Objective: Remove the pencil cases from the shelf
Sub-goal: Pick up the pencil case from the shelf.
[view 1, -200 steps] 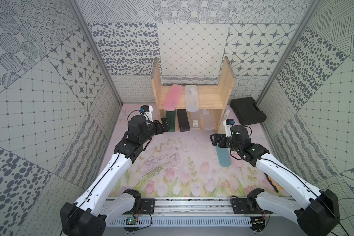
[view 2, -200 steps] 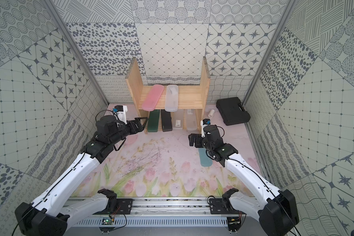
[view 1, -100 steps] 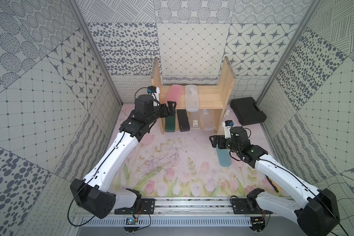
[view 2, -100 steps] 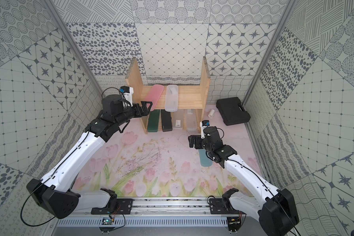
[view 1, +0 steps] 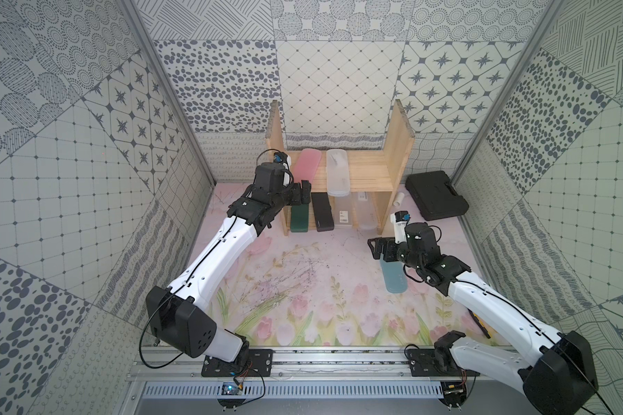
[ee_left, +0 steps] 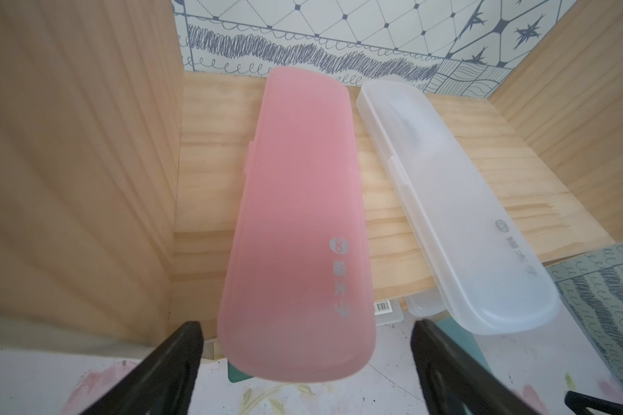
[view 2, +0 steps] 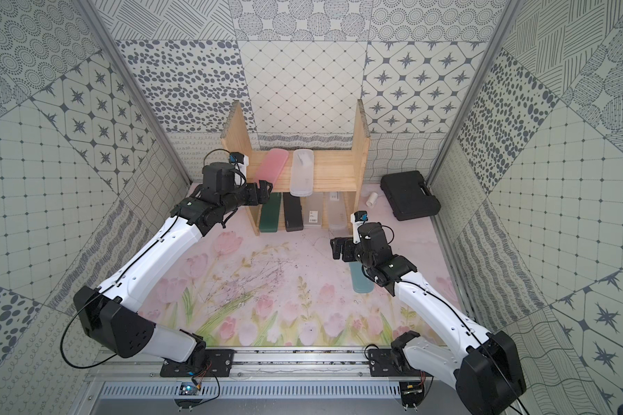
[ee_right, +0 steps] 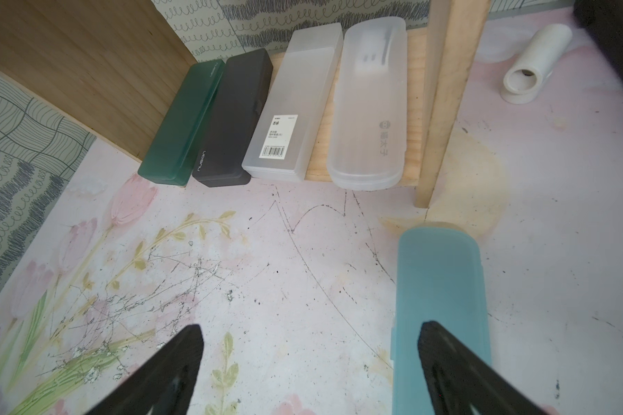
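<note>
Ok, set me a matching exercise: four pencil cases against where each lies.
1. pink translucent plastic pencil case
2. dark green plastic pencil case
3. blue translucent plastic pencil case
4. frosted-clear plastic pencil case with barcode label

A. on the flowered mat, off the light pine wooden shelf
B. lower tier, next to a side panel
C. upper tier
D. lower tier, between a black slim plastic case and a second frosted case

Pairs: 1-C, 2-B, 3-A, 4-D

Lab robot cell, patterned walls (view 1: 69,187) (rail-mounted arms (view 1: 223,248))
</note>
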